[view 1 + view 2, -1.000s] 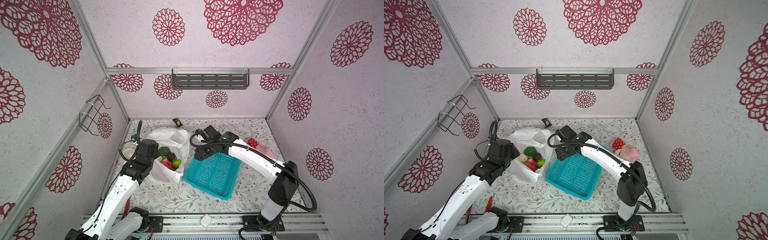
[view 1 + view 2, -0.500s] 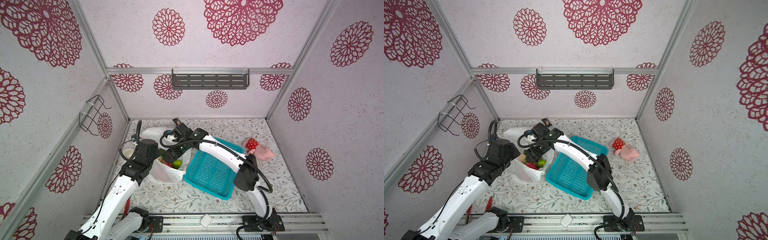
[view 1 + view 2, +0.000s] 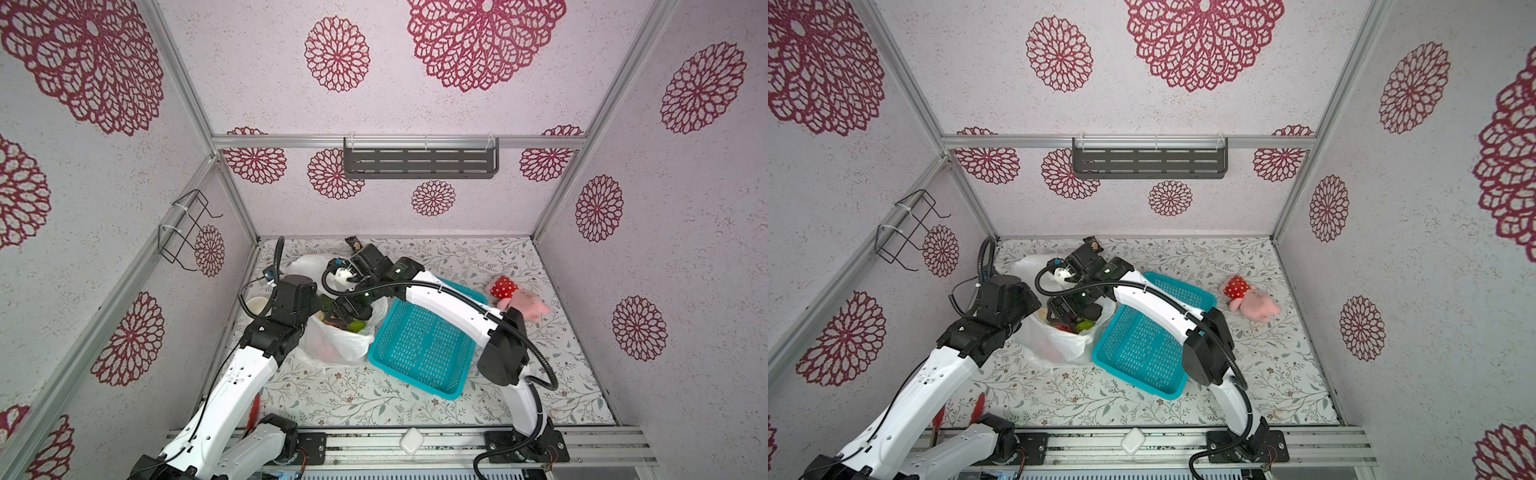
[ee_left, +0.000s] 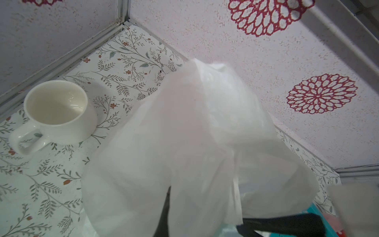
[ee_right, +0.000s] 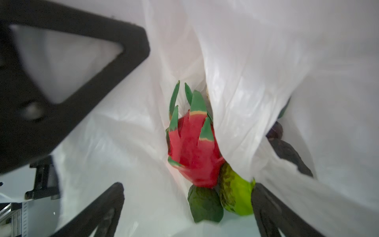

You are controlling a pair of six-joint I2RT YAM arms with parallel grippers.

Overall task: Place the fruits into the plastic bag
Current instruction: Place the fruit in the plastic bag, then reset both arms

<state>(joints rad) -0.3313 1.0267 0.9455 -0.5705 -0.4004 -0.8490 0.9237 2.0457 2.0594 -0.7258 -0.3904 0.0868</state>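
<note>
The plastic bag [image 3: 337, 341] [image 3: 1054, 347] stands open left of centre in both top views. My left gripper [image 4: 167, 207] is shut on the bag's rim, and the white film [image 4: 184, 133] drapes over it and hides most of the jaws. My right gripper [image 5: 188, 185] [image 3: 348, 309] is open inside the bag's mouth with nothing between its fingers. Just beyond it lie the fruits: a red dragon fruit [image 5: 192, 147], a dark green avocado [image 5: 205, 205], a glossy green piece [image 5: 238, 195] [image 3: 1087, 325] and a dark piece [image 5: 287, 151] half under a fold.
A teal basket [image 3: 419, 345] lies tilted right of the bag, under my right forearm. A pink plush toy [image 3: 519, 299] lies at the far right. A white cup [image 4: 57, 110] [image 3: 257, 305] stands by the left wall. A small dark packet [image 3: 352, 242] lies at the back.
My right arm has swung left from above the basket to the bag, and its gripper has come to the bag's mouth with the jaws wider. The left arm has stayed put.
</note>
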